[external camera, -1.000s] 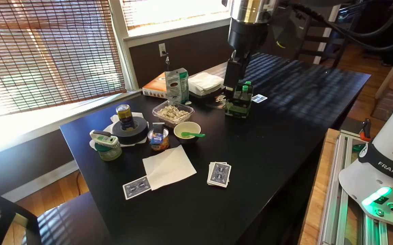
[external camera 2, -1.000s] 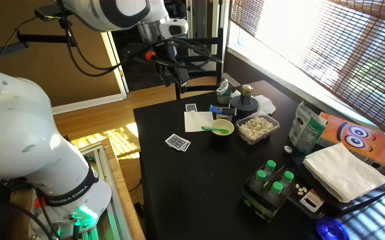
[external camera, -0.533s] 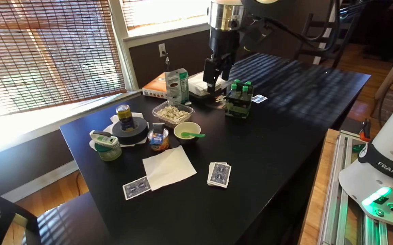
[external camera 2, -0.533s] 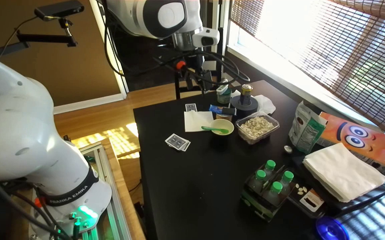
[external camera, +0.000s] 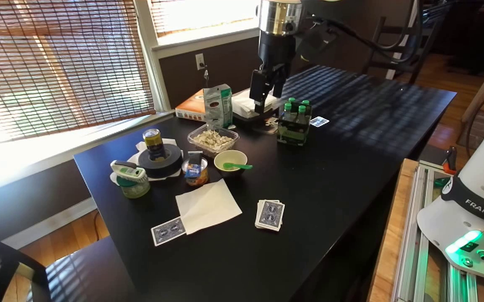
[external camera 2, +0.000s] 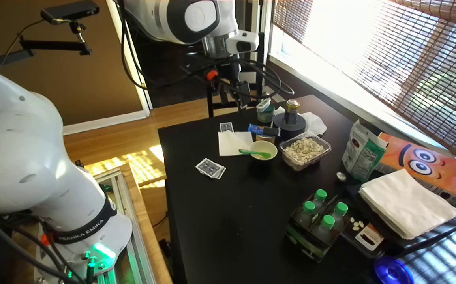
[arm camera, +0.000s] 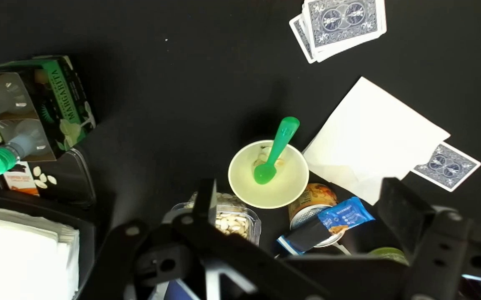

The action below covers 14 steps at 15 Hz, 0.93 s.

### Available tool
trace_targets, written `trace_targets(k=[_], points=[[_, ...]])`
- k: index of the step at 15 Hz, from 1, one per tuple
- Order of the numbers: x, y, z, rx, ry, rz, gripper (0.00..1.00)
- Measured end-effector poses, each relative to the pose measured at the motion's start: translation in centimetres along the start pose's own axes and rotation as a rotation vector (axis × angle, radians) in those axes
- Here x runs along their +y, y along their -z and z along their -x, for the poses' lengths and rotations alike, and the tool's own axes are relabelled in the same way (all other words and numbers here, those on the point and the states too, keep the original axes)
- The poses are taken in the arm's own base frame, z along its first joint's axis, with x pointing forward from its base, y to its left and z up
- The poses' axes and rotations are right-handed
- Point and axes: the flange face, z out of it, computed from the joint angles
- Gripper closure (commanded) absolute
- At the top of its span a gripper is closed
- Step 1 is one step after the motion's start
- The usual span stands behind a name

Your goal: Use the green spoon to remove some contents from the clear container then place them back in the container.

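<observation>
Gripper (external camera: 269,102) now sits nearer bowl (arm camera: 281,192) than a second ago | jaws apart, empty | green spoon (arm camera: 278,146) rests in bowl | likely lining up spoon grasp

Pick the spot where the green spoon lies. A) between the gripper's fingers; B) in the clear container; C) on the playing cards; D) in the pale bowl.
D: in the wrist view the green spoon has its scoop inside the pale bowl and its handle out past the rim.
</observation>
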Motion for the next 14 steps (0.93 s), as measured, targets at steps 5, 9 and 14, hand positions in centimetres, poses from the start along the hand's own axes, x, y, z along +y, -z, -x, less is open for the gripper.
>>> trace_targets(k=[5,9,14], points=[[0.7,-1.9,-0.4,-0.044,-0.023,-0.006,0.0],[1.5,-6.3,-2.5,-0.101,-0.02,-0.024,0.0],[2.5,-9.8,-4.2,-0.141,-0.028,-0.037,0.0]])
